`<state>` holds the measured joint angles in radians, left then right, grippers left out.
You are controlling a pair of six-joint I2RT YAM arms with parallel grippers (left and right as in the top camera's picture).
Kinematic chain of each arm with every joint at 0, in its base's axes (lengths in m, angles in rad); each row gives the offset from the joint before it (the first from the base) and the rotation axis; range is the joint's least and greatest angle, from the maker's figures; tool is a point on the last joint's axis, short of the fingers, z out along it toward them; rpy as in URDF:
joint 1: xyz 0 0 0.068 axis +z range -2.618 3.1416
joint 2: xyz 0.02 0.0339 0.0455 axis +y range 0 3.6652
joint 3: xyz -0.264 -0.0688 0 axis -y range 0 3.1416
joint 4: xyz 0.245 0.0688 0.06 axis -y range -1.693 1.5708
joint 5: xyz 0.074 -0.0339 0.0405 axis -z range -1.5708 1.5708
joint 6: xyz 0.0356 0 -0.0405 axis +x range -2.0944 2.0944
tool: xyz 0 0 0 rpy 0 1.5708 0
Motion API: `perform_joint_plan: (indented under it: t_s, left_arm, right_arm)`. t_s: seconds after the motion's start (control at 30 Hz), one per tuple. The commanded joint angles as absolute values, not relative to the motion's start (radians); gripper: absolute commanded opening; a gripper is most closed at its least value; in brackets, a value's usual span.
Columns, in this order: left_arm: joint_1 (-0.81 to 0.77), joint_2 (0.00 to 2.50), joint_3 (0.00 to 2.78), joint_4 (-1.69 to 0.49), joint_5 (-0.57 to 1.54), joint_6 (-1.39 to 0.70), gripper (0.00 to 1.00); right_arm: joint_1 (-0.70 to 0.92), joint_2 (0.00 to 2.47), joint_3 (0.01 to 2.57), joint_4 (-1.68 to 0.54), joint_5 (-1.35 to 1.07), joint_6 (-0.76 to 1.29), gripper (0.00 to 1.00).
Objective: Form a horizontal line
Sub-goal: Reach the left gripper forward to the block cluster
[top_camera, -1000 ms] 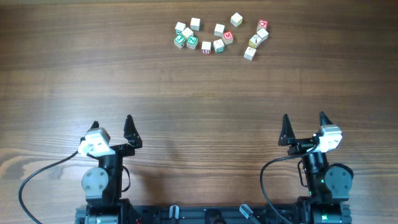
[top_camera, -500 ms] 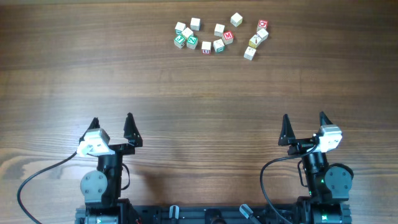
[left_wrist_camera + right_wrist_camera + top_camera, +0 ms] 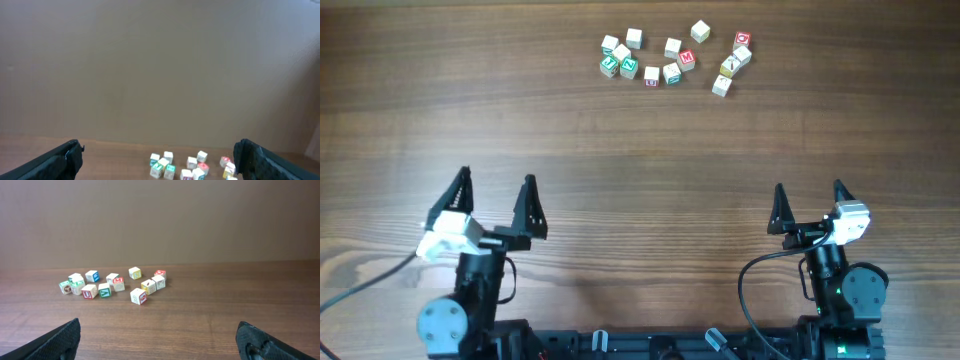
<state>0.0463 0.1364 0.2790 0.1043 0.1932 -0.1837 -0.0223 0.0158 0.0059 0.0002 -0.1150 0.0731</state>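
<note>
Several small wooden letter cubes lie scattered in a loose cluster (image 3: 670,58) at the far middle of the table. The red-faced cube with a white "M" (image 3: 687,60) sits near the cluster's middle, with cream-faced cubes (image 3: 673,47) beside it. It also shows in the right wrist view (image 3: 118,281) and the left wrist view (image 3: 202,168). My left gripper (image 3: 497,178) is open and empty at the near left. My right gripper (image 3: 808,186) is open and empty at the near right. Both are far from the cubes.
Green-faced cubes (image 3: 629,68) lie at the cluster's left end. A red-faced cube (image 3: 742,40) and a yellow-faced one (image 3: 728,68) lie at its right end. Bare wooden table (image 3: 640,150) lies between the grippers and the cubes.
My left arm has shifted to the left and risen, with its fingers spread wider in the overhead view. The right arm and the cubes have not moved.
</note>
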Motion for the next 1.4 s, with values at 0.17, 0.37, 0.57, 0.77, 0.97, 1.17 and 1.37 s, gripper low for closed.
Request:
perform_joint_plan:
  t_s: [0.17, 0.37, 0.57, 0.77, 0.97, 1.17, 1.37]
  left_arm:
    - [0.052, 0.632, 0.724, 0.033, 0.362, -0.163, 1.00]
    - [0.027, 0.968, 1.106, -0.189, 0.400, -0.150, 1.00]
    - [-0.076, 1.263, 1.415, -0.387, 0.339, -0.026, 1.00]
    - [-0.179, 1.466, 1.510, -0.382, 0.197, 0.023, 1.00]
    - [-0.201, 1.665, 1.570, -0.299, 0.133, 0.019, 1.00]
    - [-0.213, 1.854, 1.636, -0.223, 0.137, 0.019, 1.00]
    - [-0.242, 1.975, 1.660, -0.160, 0.136, 0.012, 1.00]
  right_arm:
    - [-0.018, 0.019, 0.005, 0.006, -0.112, 0.059, 1.00]
    - [-0.018, 0.019, 0.005, 0.006, -0.112, 0.059, 1.00]
    - [-0.018, 0.019, 0.005, 0.006, -0.112, 0.059, 1.00]
    - [-0.018, 0.019, 0.005, 0.006, -0.112, 0.059, 1.00]
    - [-0.018, 0.019, 0.005, 0.006, -0.112, 0.059, 1.00]
    - [-0.018, 0.019, 0.005, 0.006, -0.112, 0.059, 1.00]
    - [-0.018, 0.019, 0.005, 0.006, -0.112, 0.059, 1.00]
